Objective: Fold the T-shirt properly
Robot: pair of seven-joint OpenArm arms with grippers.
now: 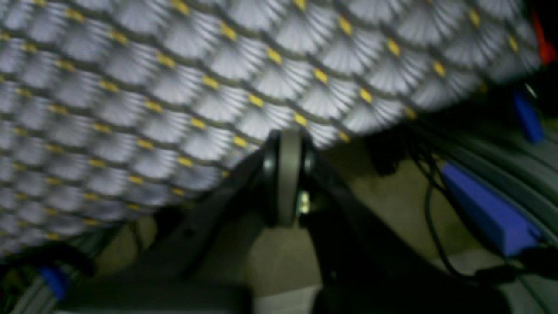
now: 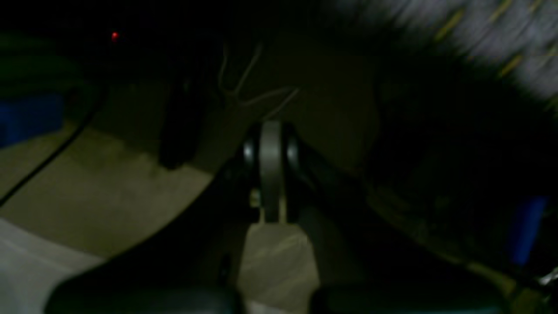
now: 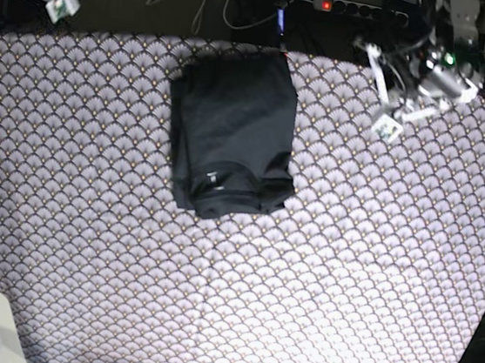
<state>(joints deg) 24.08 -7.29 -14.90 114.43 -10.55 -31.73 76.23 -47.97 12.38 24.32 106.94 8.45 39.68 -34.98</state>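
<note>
- T-shirt [image 3: 233, 132], plain black soft fabric: folded compact, far-centre on scallop-patterned grey-white tabletop [image 3: 231, 285].
- Left gripper [image 1: 289, 174], right gripper [image 2: 271, 168]: jaws closed together, empty, clear of the garment.
- Risk: loose near edge may spring open if nudged.

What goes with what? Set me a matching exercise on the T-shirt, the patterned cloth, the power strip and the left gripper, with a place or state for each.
Things:
1. T-shirt
2. cloth
3. power strip
4. left gripper

Places or states:
A. red light on, beyond the cloth's far edge
B. black, folded, lying near the far edge
C. spread flat, scallop-patterned
D. over the cloth's far corner, on the base view's right

Pairs: 1-B, 2-C, 3-A, 4-D
</note>
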